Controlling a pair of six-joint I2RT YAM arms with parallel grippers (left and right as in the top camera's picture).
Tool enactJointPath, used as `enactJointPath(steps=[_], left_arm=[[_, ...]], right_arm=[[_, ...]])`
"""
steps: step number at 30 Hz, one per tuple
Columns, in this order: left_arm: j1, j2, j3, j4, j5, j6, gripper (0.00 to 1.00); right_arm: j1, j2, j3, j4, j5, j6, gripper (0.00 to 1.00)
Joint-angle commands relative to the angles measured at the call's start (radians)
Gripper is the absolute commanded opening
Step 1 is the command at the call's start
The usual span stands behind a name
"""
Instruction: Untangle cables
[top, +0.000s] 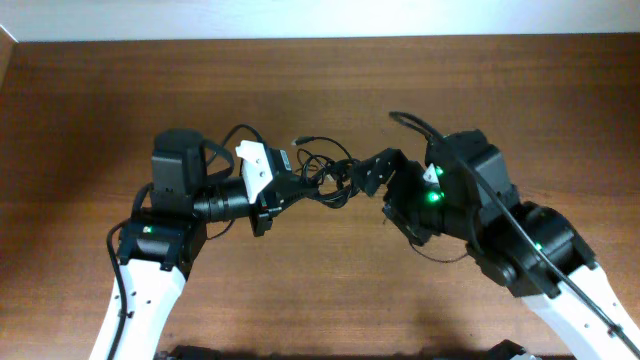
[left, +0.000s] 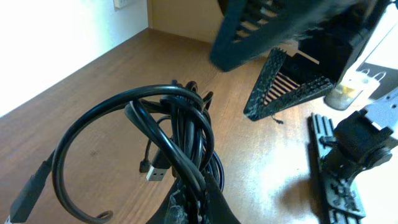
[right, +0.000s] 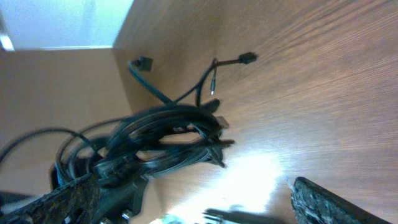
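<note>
working over the wooden table (top: 320, 300), at the early separating step, with the knot not yet loosened. clamping the tangled cables (top: 325, 172) with the left gripper (top: 298, 186), closed on the bundle near the table's middle. hovering just beside with the right gripper (top: 366, 173), spread wide and empty. next, probably: taking the whole bundle in the right gripper as the left lets go.

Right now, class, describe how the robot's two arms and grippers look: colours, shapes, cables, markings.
Both arms have white lower links and black boxy joints. The left arm carries a white bracket near its wrist; the right arm shows green lights and a thick black cable along it. The right gripper's fingers are black, triangular, ribbed lattice.
</note>
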Motion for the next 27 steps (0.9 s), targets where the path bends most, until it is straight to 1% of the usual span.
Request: enactJointPath(steps=[1,3,5,7,8,9,10,11,12,13,14,15,16,17,19,20,21,22,23,25,26,27], left_arm=[[0.002,-0.014,0.006,0.005,0.006,0.150,0.00],[0.002,-0.014,0.006,0.005,0.024,0.157,0.00],[0.002,-0.014,0.006,0.004,0.069,0.174,0.00],[0.002,-0.014,0.006,0.005,0.099,0.176,0.00],[0.002,-0.014,0.006,0.005,0.102,0.176,0.00],[0.002,-0.014,0.006,0.005,0.101,0.176,0.00],[0.003,-0.014,0.006,0.005,0.094,0.176,0.00],[0.003,-0.014,0.006,0.005,0.053,0.175,0.00],[0.003,-0.014,0.006,0.005,-0.006,0.175,0.00],[0.003,-0.014,0.006,0.004,-0.105,0.175,0.00],[0.003,-0.014,0.006,0.004,-0.156,0.175,0.00],[0.003,-0.014,0.006,0.002,-0.180,0.175,0.13],[0.002,-0.014,0.006,-0.002,-0.180,0.175,0.46],[0.003,-0.014,0.006,-0.008,-0.180,0.175,0.99],[0.002,-0.014,0.006,-0.044,-0.163,0.161,0.99],[0.000,-0.014,0.006,-0.084,-0.158,0.109,0.99],[0.000,-0.014,0.006,-0.145,-0.140,0.054,0.99],[0.000,-0.014,0.006,-0.209,-0.032,0.037,0.99],[0.000,-0.014,0.006,-0.265,0.082,0.037,0.99],[0.000,-0.014,0.006,-0.301,0.217,0.036,0.99],[0.000,-0.014,0.006,-0.301,0.259,0.036,0.99],[0.000,-0.014,0.006,-0.294,0.267,-0.005,0.99]], right_arm=[[-0.001,0.054,0.005,0.051,-0.048,0.156,0.93],[0.000,0.106,0.005,0.051,-0.050,0.179,0.73],[-0.001,0.167,0.005,0.062,-0.012,0.179,0.64],[-0.008,0.187,0.005,0.098,-0.007,0.179,0.56],[-0.021,0.187,0.005,0.117,-0.008,0.179,0.46],[-0.035,0.186,0.005,0.138,-0.018,0.179,0.30],[-0.049,0.186,0.005,0.140,-0.042,0.162,0.08],[-0.053,0.186,0.005,0.140,-0.052,0.077,0.04],[-0.053,0.185,0.005,0.127,-0.056,-0.016,0.04],[-0.053,0.181,0.005,0.074,-0.057,-0.140,0.04],[-0.053,0.176,0.005,0.044,-0.056,-0.206,0.04],[-0.053,0.157,0.005,0.018,-0.057,-0.346,0.04],[-0.053,0.134,0.005,0.020,-0.047,-0.426,0.04],[-0.053,0.112,0.005,0.027,-0.016,-0.499,0.04],[-0.053,0.087,0.005,0.031,0.077,-0.678,0.04],[-0.053,0.087,0.005,0.031,0.123,-0.764,0.04],[-0.053,0.087,0.005,0.031,0.163,-0.786,0.04],[-0.053,0.087,0.005,0.035,0.195,-0.830,0.04],[-0.053,0.087,0.005,0.034,0.264,-0.837,0.04],[-0.053,0.087,0.005,0.034,0.293,-0.858,0.04],[-0.053,0.087,0.005,0.034,0.293,-0.863,0.04],[-0.053,0.087,0.005,0.034,0.293,-0.863,0.04]])
